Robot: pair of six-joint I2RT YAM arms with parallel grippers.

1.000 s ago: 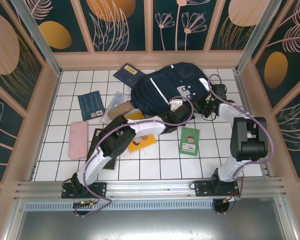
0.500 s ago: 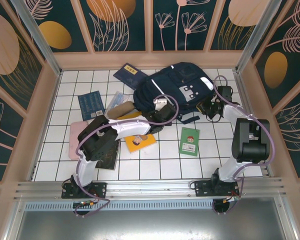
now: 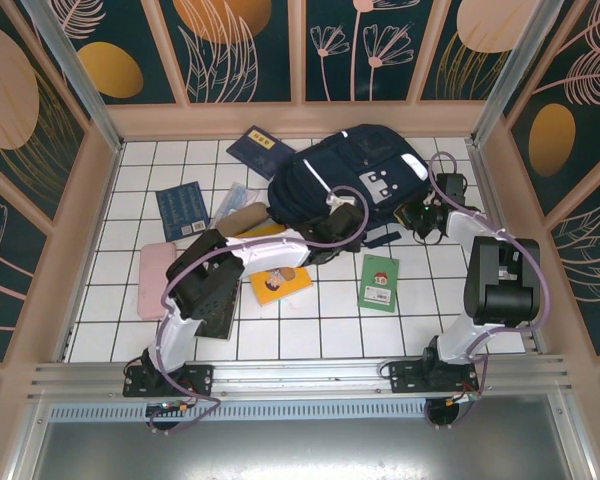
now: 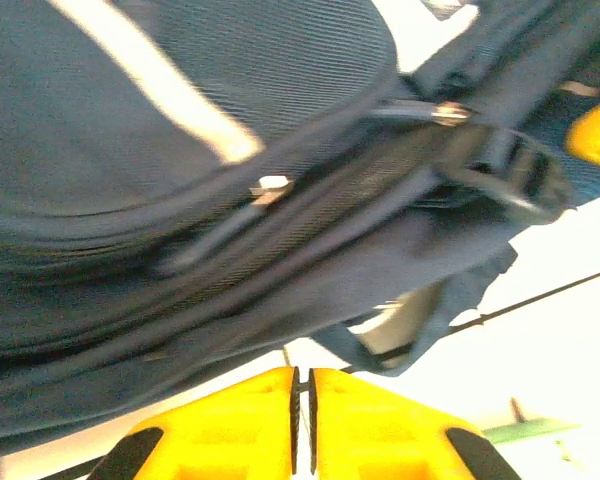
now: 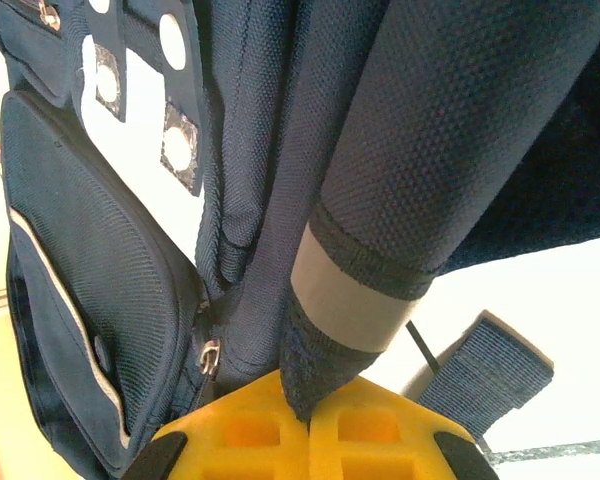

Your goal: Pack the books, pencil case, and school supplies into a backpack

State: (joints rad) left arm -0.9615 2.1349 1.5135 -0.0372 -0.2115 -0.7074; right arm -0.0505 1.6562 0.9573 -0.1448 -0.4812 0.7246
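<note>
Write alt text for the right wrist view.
The right hand is shut on a dark strap of the navy backpack. Left of the strap are a grey-white patch and a zipped pocket.

Here's the left arm (image 3: 270, 252): white shells on its long links, a chunky black joint housing (image 3: 208, 282) well back from the gripper, and a lilac cable (image 3: 364, 218) curling in a loop just behind the wrist. Up close, the left gripper (image 4: 302, 385) is bright yellow plastic, with two blocky fingers (image 4: 230, 425) and dark rounded patches at their outer corners. Over to the right arm (image 3: 463, 335), and it's the same livery (white links, black boxy joint block), with a second lilac cable (image 3: 538, 275) arcing far behind its gripper. The right gripper (image 5: 308, 410) matches, yellow again, with square recesses (image 5: 365, 430) moulded into each finger.
</note>
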